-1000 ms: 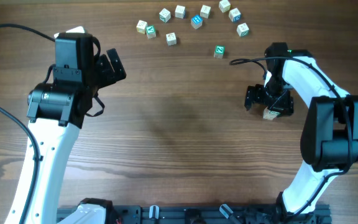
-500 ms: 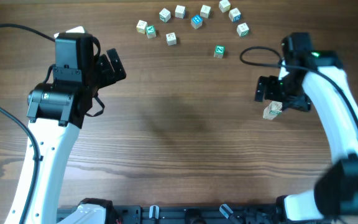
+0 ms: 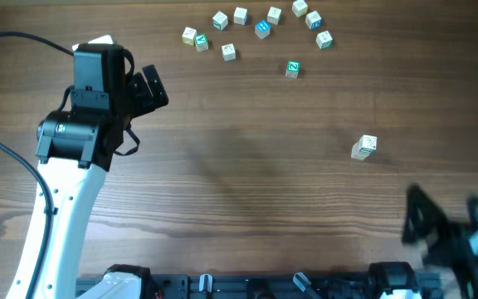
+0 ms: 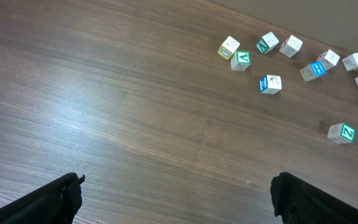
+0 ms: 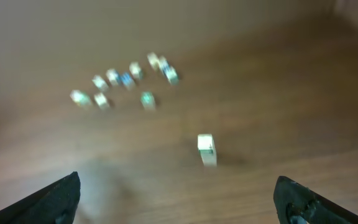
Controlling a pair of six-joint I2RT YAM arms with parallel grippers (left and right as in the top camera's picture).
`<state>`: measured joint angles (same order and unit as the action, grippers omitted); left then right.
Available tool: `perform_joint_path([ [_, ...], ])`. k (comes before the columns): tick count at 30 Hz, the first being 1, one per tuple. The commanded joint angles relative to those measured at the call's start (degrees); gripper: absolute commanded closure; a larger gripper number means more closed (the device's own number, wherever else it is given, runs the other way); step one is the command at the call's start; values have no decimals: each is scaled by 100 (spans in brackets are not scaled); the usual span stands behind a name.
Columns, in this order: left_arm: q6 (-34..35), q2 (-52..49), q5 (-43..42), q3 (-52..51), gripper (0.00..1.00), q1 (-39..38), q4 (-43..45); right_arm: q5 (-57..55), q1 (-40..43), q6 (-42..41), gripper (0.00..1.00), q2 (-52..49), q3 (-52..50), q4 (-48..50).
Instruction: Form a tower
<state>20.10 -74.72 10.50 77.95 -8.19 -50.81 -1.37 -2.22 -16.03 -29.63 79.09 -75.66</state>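
Tower (image 3: 363, 148): short pale wooden stack

The worktop (image 3: 247, 166) is dark brown wood with streaky, darker grain. The tower (image 3: 363, 148) is pale wood, green-marked on one side, with faint print on top. Among the pale loose cubes, the blue-faced cube (image 3: 262, 28) is bright, and the green-faced cube (image 3: 293, 68) carries a white letter. The left arm (image 3: 60, 208) is white with black housings.
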Motion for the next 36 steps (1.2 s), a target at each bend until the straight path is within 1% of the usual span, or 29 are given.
perform_joint_path([
  [1,50,2,50,-17,0,31,9,-57,4,-63,0,994,-22,-157],
  [3,50,2,50,-17,0,31,9,-57,4,-66,0,1425,-22,-378],
  [5,50,2,50,-17,0,31,9,-59,4,-61,0,1755,-22,-817],
  [8,50,2,50,-17,0,31,9,-57,4,-66,0,1845,-48,-1438],
  [10,50,2,50,-17,0,31,9,-175,4,-57,0,1845,-114,-1276],
  [12,50,2,50,-17,0,31,9,-177,-24,-68,0,1845,-247,-791],
  [14,50,2,50,-17,0,31,9,-166,-24,-57,0,1862,-625,127],
  [16,50,2,50,-17,0,31,9,-160,-24,-66,0,1998,-1318,1010],
  [17,50,2,50,-17,0,31,9,-114,-17,-101,0,2135,-1858,1613],
  [18,50,2,50,-17,0,31,9,22,0,-195,0,2271,-2426,2337],
  [19,50,2,50,-17,0,31,9,280,20,-260,0,2549,-3526,3956],
  [20,50,2,50,-17,0,33,9,433,17,-260,0,2671,-3974,4634],
  [21,50,2,50,-17,0,31,9,671,20,-258,0,2900,-4793,5790],
  [23,50,2,50,-17,0,31,9,745,20,-264,0,2944,-5827,7005],
  [24,50,2,50,-17,0,31,9,743,15,-264,0,2942,-6188,7416],
  [26,50,2,50,-17,0,31,9,664,15,-201,0,2942,-6758,7980],
  [28,52,2,50,-17,0,31,9,525,13,-208,0,2942,-7128,8120],
  [33,50,2,50,-17,0,31,9,376,13,-216,0,2944,-7606,8074],
  [34,50,2,50,-17,0,31,9,365,13,-221,0,2944,-7899,7941],
  [35,50,2,50,-17,0,31,9,413,13,-201,0,2944,-7871,7563],
  [36,50,2,50,-17,0,31,9,435,13,-243,0,2944,-7877,7637],
])
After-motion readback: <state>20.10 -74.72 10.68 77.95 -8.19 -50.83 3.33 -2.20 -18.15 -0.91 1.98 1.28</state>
